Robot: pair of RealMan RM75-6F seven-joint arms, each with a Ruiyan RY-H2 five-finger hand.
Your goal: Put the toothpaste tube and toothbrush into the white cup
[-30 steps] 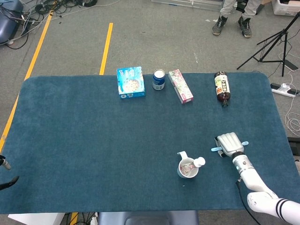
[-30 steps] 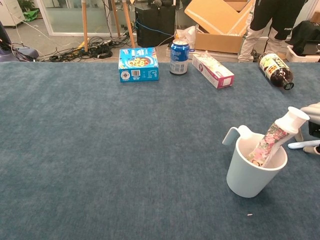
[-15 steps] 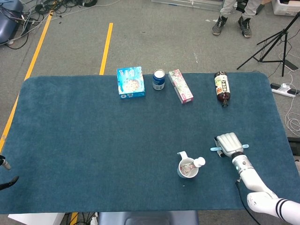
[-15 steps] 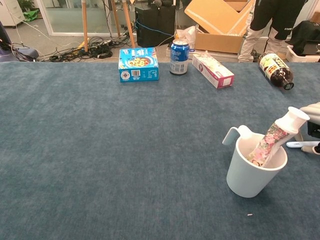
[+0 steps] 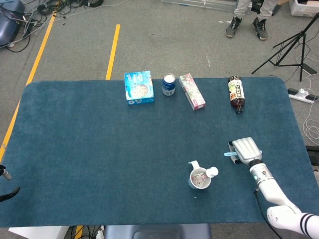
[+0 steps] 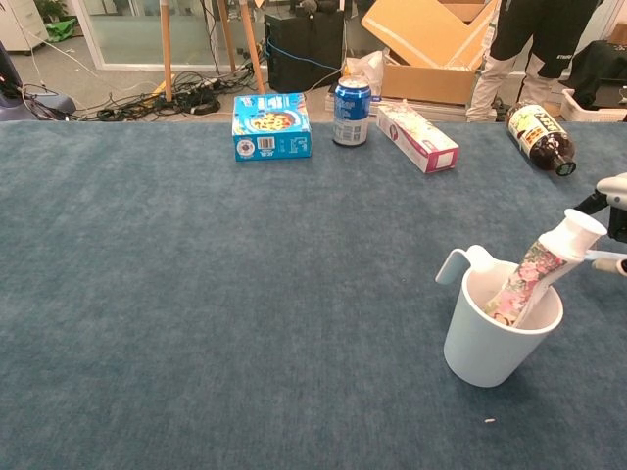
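Note:
The white cup stands near the front right of the blue table, handle toward the back left. The floral toothpaste tube leans in it, and its white cap sticks out over the right rim. My right hand is just right of the cup, palm down, and grips the light blue toothbrush. The brush is level and points left toward the cup. At the left edge of the head view, only dark tips show where my left hand would be.
Along the far edge lie a blue box, a blue can, a pink toothpaste carton and a dark bottle on its side. The table's right edge runs close to my right hand.
My right hand has risen off the table with the toothbrush and shifted slightly back. The brush now sits level with the tube's cap in the chest view. Cup and tube have not moved.

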